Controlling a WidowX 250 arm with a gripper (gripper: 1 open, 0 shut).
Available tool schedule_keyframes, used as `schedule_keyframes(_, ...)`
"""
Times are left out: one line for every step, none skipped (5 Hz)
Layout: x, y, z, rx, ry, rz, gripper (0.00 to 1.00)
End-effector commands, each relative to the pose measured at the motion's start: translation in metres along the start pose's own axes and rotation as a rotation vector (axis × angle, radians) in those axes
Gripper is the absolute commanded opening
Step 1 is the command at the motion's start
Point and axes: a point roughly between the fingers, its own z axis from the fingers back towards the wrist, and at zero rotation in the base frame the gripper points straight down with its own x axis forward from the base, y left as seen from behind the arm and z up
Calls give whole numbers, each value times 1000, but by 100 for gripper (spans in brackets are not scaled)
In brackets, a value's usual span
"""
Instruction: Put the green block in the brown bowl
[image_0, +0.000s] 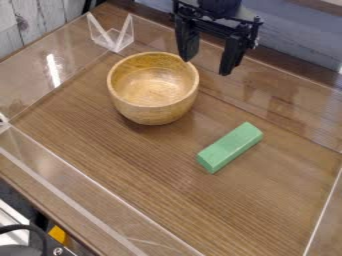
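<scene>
The green block (230, 147) lies flat on the wooden table, right of centre, angled from lower left to upper right. Left of it and a little farther back stands the brown bowl (154, 87), with nothing inside. My gripper (211, 58) hangs at the back, pointing down, its two black fingers (233, 55) spread apart and nothing between them. It is above and behind the block, just right of the bowl's rim, touching neither.
A clear plastic stand (110, 33) sits at the back left behind the bowl. Low transparent walls (94, 185) run around the table's working area. Dark cables and a frame part (27, 235) show at the bottom left corner.
</scene>
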Motion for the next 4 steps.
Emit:
schedule_keyframes(-11, 2, -8, 4, 21, -56, 100)
schedule_keyframes(-13, -6, -20, 10, 35, -77, 100)
schedule_keyframes(-7, -6, -28, 9, 46, -65, 100)
schedule_keyframes(-7, -26, -40, 13, 47, -94, 100)
